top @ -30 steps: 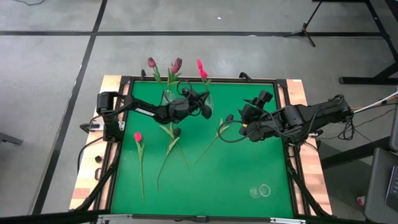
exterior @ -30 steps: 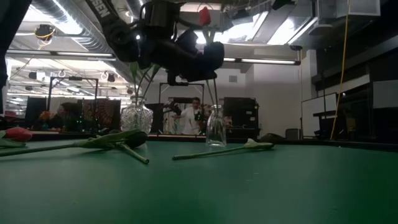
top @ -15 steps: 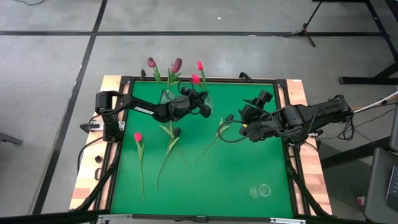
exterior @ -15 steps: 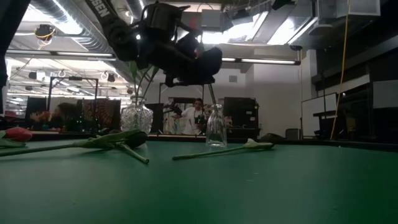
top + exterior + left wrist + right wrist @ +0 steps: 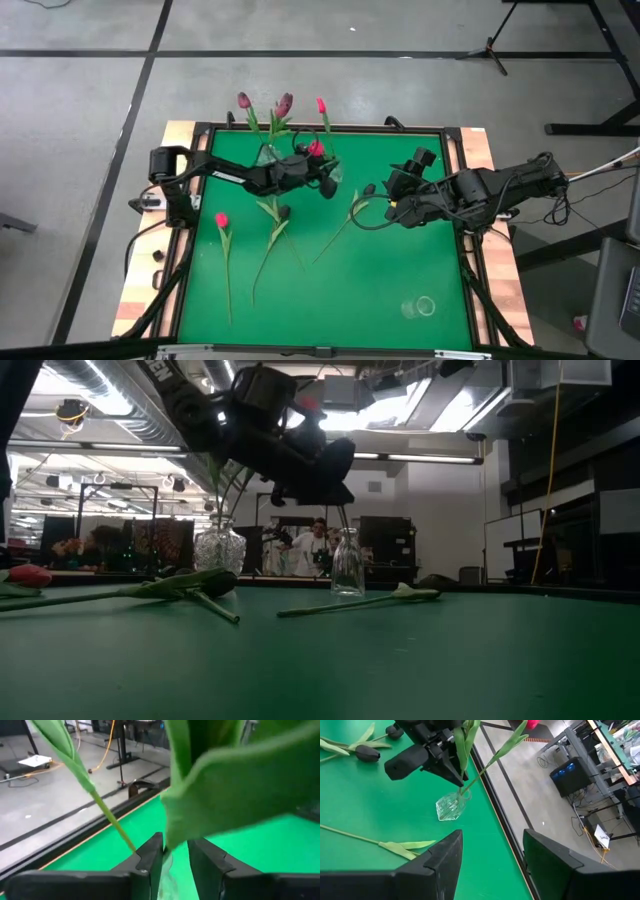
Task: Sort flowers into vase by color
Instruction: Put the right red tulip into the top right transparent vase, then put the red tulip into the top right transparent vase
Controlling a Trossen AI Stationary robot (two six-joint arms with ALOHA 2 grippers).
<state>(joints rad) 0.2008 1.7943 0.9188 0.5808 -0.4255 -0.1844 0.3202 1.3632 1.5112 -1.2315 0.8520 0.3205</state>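
A narrow glass vase (image 5: 333, 165) (image 5: 451, 806) at the far edge holds two pink flowers (image 5: 316, 148) (image 5: 321, 104). A round vase (image 5: 270, 153) (image 5: 220, 548) to its left holds two purple ones (image 5: 284, 103). My left gripper (image 5: 322, 170) (image 5: 459, 779) hovers just above the narrow vase's mouth, open, a green leaf (image 5: 172, 837) hanging into the gap between its fingers. My right gripper (image 5: 385, 195) (image 5: 492, 865) hangs open and empty over the table's right half. A pink flower (image 5: 221, 219) and three dark-headed flowers (image 5: 284, 211) (image 5: 367, 188) lie flat on the mat. My left gripper's fingers (image 5: 150, 857) stand on either side of the leaf's lower tip (image 5: 167, 845), slanting down from the table's left. Whether a finger touches the leaf, I cannot tell. The flower's stem stands in the narrow vase.
A small clear glass (image 5: 425, 306) lies near the front right corner. The green mat (image 5: 340, 290) has a raised black frame (image 5: 300, 127) just behind the vases. People and equipment show in the room beyond the far edge.
My left gripper has opened and come down a little while staying over the narrow vase. The pink flower it held has sunk lower into that vase, so its head now sits close above the gripper.
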